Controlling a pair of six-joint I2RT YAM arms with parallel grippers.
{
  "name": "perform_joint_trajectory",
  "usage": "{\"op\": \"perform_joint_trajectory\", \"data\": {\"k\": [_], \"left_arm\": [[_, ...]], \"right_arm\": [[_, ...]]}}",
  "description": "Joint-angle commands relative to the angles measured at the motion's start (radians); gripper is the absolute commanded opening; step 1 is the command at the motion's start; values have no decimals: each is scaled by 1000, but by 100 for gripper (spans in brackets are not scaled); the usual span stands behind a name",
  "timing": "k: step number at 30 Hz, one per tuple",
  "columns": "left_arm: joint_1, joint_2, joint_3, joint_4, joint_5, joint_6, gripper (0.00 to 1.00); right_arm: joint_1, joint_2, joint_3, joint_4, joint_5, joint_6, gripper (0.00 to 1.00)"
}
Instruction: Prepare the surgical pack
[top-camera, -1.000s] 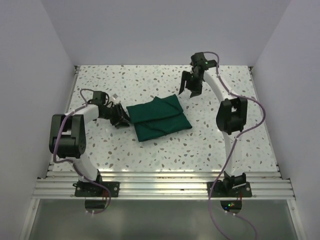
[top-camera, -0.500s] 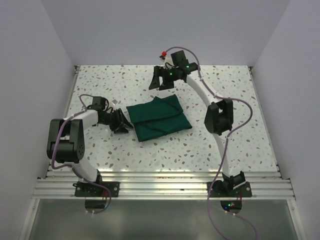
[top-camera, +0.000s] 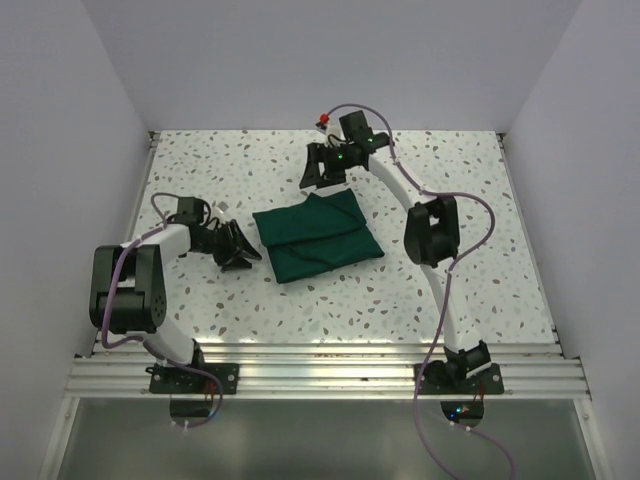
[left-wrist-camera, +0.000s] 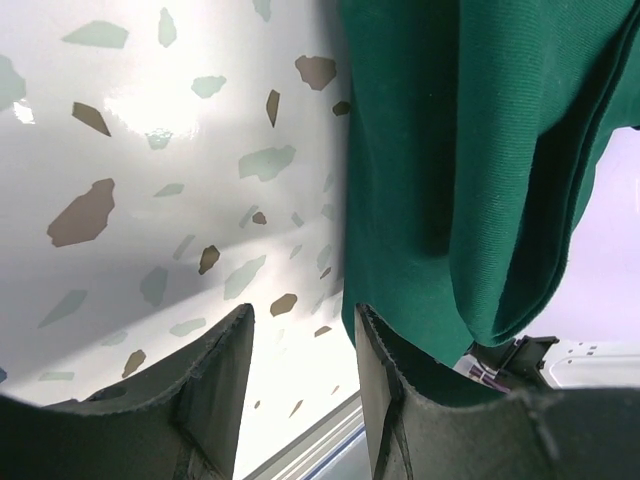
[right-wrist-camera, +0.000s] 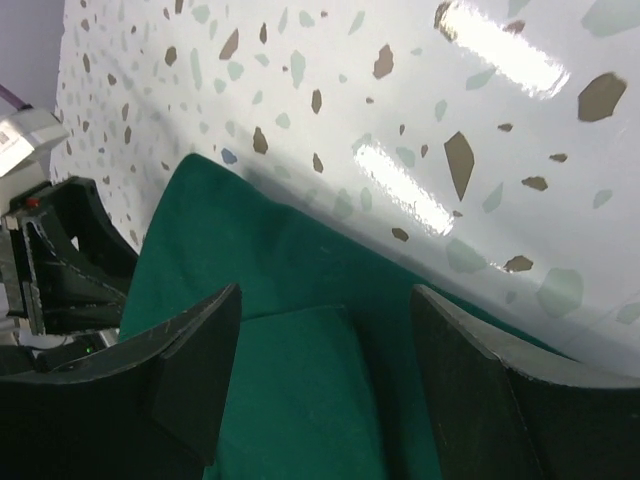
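Nearest my bases, the left arm is folded, elbow high above the surface (top-camera: 400, 290), forearm running out to the right. My left pincer (left-wrist-camera: 300, 330) is spread, with nothing but speckled top showing between its fingers. The pack (top-camera: 318, 236), a folded green bundle, sits mid-surface just to the right of that pincer. Its left edge runs alongside my right-hand finger, but I cannot tell whether cloth and finger touch. The bundle's long axis runs left to right, swinging a little farther away at its right end, so my left pincer meets it at a short end, near the closer corner. Beyond the bundle, my right arm stands tall, bent at the elbow and stretched over to the far edge of the cloth. My right pincer (top-camera: 318, 175) is spread wide there and points down at the far edge, and through its own camera I see green folds between the fingers. It grips nothing. I judge the left pincer the nearer of the two: it is already down at cloth height, while the right one looks to be hanging above the fabric.
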Motion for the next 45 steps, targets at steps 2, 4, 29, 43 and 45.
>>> {"op": "perform_joint_trajectory", "data": {"k": [2,4,29,43,45], "left_arm": [[20,-25,3,-16,16,36,49],[25,-17,10,-17,13,41,50],[83,-7,42,-48,21,93,49],[111,-8,105,-94,21,122,49],[109,-11,108,-95,17,113,49]], "right_arm": [[11,-37,-40,-6,-44,-34,70],[11,-34,-47,-9,-50,-33,70],[21,-133,-70,-29,-96,53,7],[107,-512,-548,-193,-61,15,0],[110,-566,-602,-209,-38,1,0]]}}
